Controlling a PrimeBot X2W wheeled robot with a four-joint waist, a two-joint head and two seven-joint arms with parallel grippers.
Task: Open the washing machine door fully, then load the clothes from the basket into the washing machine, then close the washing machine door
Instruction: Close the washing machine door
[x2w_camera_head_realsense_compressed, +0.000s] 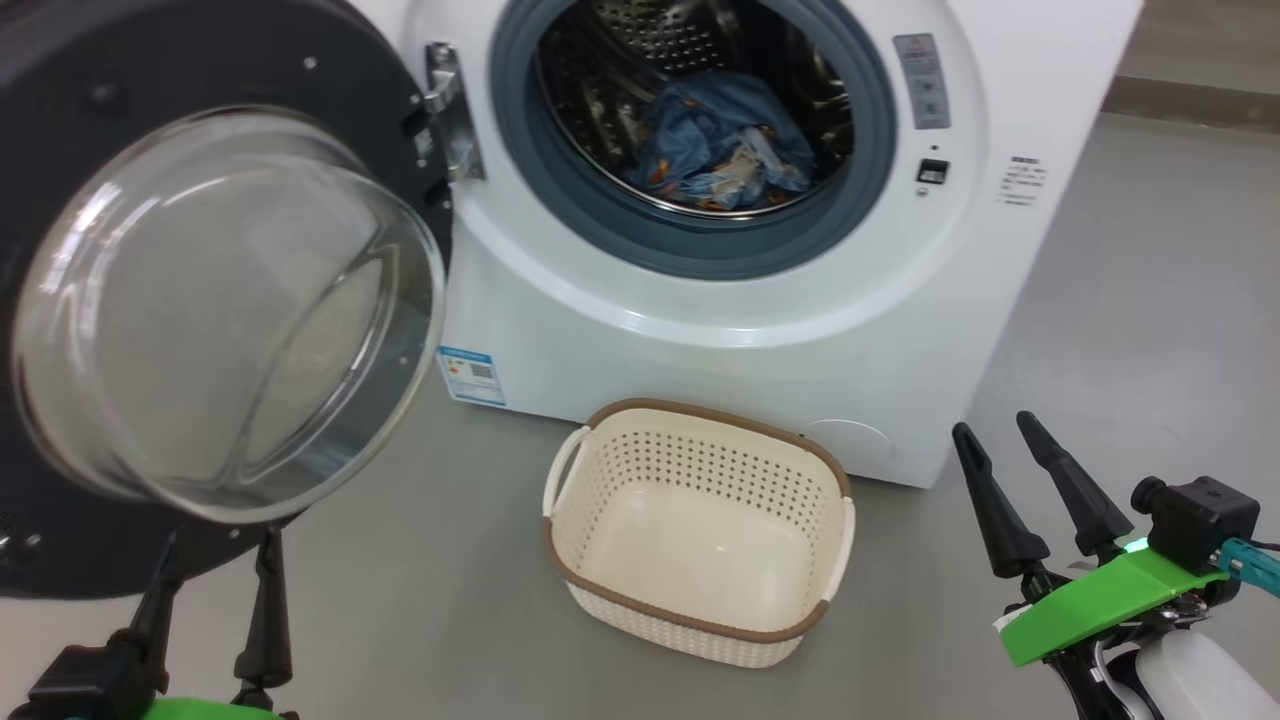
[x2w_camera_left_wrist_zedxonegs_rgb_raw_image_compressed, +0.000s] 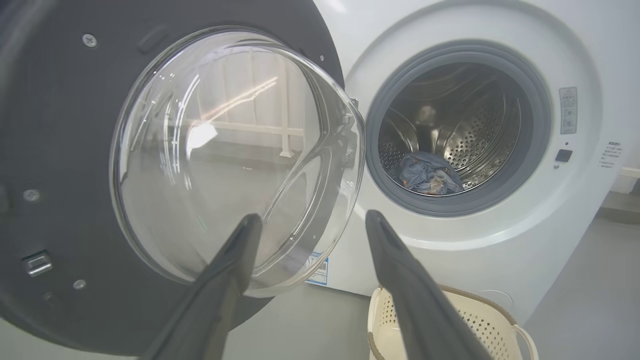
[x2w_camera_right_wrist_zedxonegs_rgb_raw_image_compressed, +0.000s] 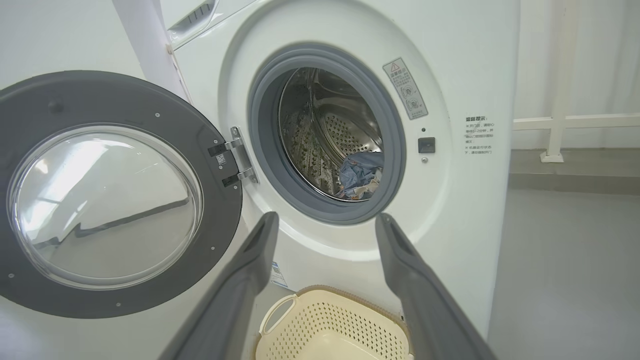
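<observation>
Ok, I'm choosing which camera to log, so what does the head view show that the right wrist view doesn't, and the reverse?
Head view: the basket's whole bare floor, the left gripper, the round service cap. Right wrist view: a white railing beyond the washing machine and most of the washing machine door's rim. Both: that door open, the clothes in the drum, the right gripper open and empty.

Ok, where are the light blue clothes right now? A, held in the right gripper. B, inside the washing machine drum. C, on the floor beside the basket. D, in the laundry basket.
B: the clothes lie bunched at the bottom of the perforated steel drum, while the basket is empty and the right gripper is open, holding nothing.
</observation>
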